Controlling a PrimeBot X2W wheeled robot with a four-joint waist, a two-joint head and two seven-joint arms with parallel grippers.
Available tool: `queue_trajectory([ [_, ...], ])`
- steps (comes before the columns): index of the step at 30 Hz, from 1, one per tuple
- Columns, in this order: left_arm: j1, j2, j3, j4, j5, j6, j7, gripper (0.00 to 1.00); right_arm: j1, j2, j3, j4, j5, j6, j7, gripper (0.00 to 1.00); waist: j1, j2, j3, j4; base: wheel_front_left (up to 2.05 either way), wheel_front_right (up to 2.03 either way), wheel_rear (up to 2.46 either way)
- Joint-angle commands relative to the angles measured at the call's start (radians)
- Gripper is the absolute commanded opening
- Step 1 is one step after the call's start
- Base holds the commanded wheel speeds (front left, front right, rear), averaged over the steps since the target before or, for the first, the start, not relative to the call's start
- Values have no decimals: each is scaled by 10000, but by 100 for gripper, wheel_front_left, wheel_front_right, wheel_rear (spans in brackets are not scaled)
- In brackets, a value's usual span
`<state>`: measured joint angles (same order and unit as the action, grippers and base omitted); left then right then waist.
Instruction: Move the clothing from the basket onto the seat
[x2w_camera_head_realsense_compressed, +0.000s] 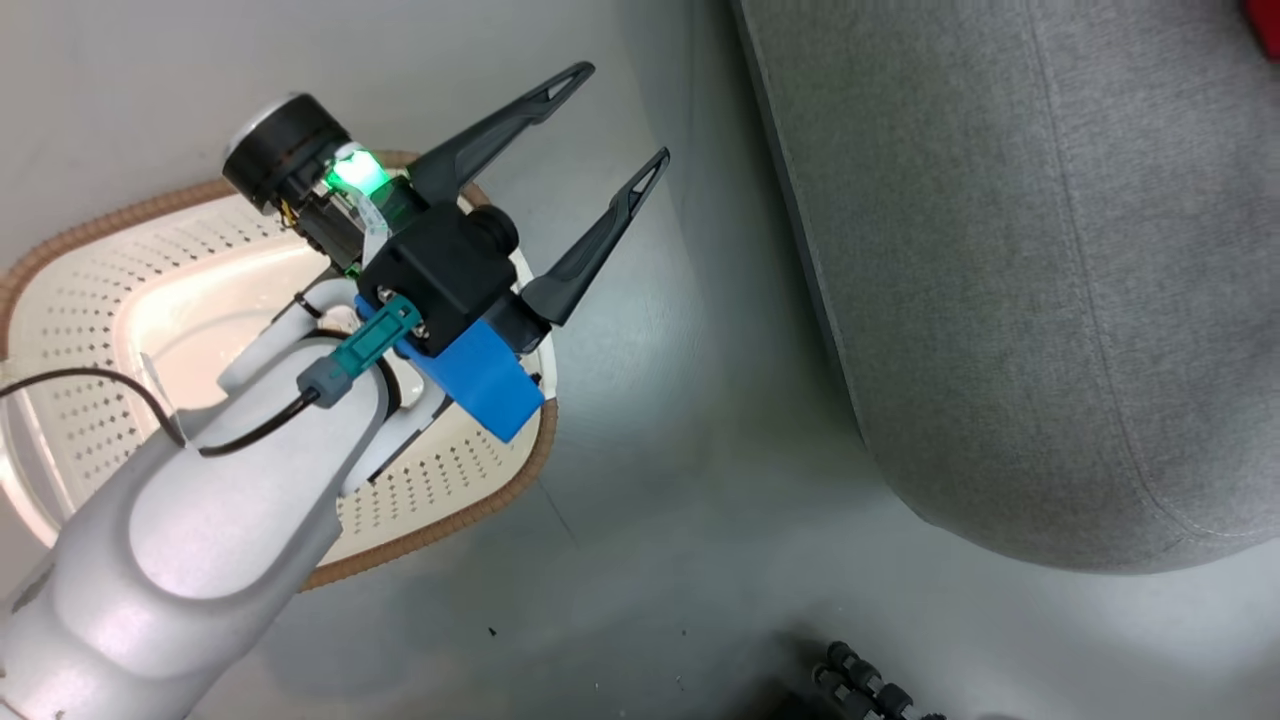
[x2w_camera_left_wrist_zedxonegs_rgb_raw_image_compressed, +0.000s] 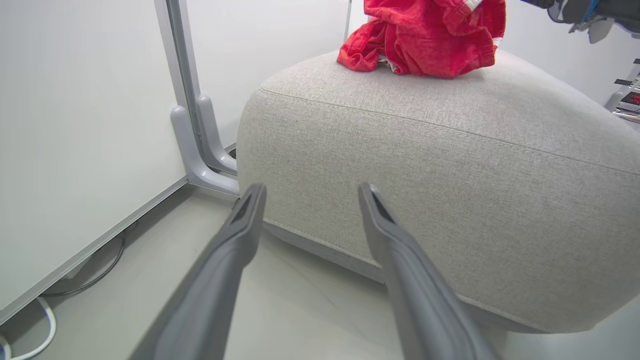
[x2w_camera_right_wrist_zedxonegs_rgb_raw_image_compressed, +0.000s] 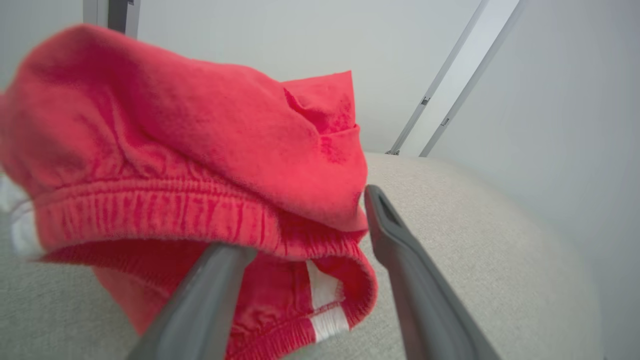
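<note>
Clothing (x2w_camera_right_wrist_zedxonegs_rgb_raw_image_compressed: 175, 150) lying on seat (x2w_camera_right_wrist_zedxonegs_rgb_raw_image_compressed: 475, 240); draw right gripper (x2w_camera_right_wrist_zedxonegs_rgb_raw_image_compressed: 300, 220) straight back, jaws spread, gripping nothing, without snagging. Left gripper (x2w_camera_left_wrist_zedxonegs_rgb_raw_image_compressed: 310, 187) wide, empty.

Our left fingers (x2w_camera_left_wrist_zedxonegs_rgb_raw_image_compressed: 235, 245) stand wide apart above the floor (x2w_camera_left_wrist_zedxonegs_rgb_raw_image_compressed: 300, 310), aimed at the grey sofa (x2w_camera_left_wrist_zedxonegs_rgb_raw_image_compressed: 450, 165); red clothing (x2w_camera_left_wrist_zedxonegs_rgb_raw_image_compressed: 425, 35), perhaps two pieces, lies heaped on top.

A staged lab room: white partition panels (x2w_camera_left_wrist_zedxonegs_rgb_raw_image_compressed: 75, 125), metal post (x2w_camera_left_wrist_zedxonegs_rgb_raw_image_compressed: 186, 100), grey sofa (x2w_camera_left_wrist_zedxonegs_rgb_raw_image_compressed: 450, 175).
</note>
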<state>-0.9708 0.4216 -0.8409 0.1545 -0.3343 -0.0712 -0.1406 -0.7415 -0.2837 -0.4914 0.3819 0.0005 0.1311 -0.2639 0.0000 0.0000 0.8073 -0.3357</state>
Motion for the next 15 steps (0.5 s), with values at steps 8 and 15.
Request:
queue_trajectory([
  [8, 569, -231, -20, 484, -280, 209, -517, 100, 1478, -20, 299, 65, 126, -7, -5, 100, 0, 0, -1307, 55, 0, 0, 0],
  [15, 1145, -514, -42, 897, -575, 375, -891, 100, 2819, -218, 509, 185, 242, -7, -4, 100, 0, 0, -2450, 87, 0, 0, 0],
])
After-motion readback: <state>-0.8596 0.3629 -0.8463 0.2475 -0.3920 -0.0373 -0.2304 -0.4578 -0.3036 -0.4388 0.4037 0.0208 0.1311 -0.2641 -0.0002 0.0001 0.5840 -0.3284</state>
